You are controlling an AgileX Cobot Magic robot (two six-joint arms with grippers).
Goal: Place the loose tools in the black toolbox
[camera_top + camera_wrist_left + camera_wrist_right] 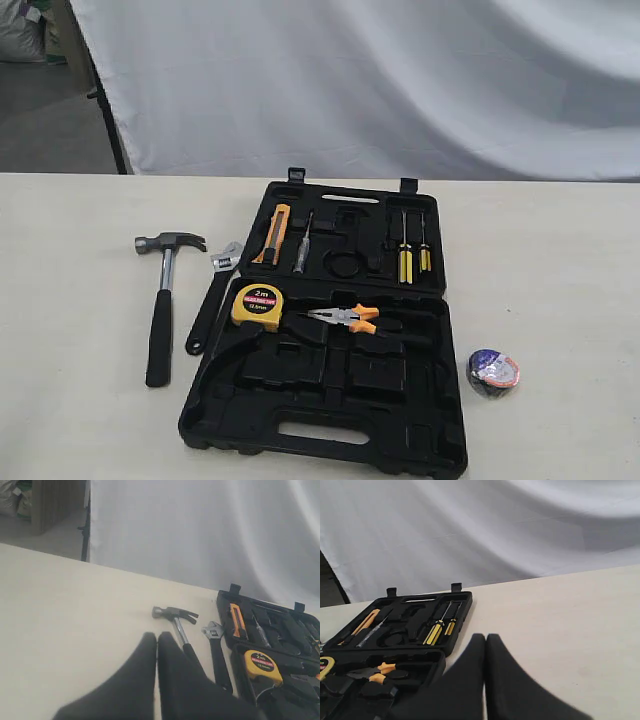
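The claw hammer (pixel 163 300) and adjustable wrench (pixel 212 300) lie on the desk (pixel 80 400) just left of the open black toolbox (pixel 420 440), and the dark tape roll (pixel 493 372) lies to its right, so nothing is stowed yet. The left end effector (pixel 157 636) and right end effector (pixel 485 637) are pressed together, holding nothing
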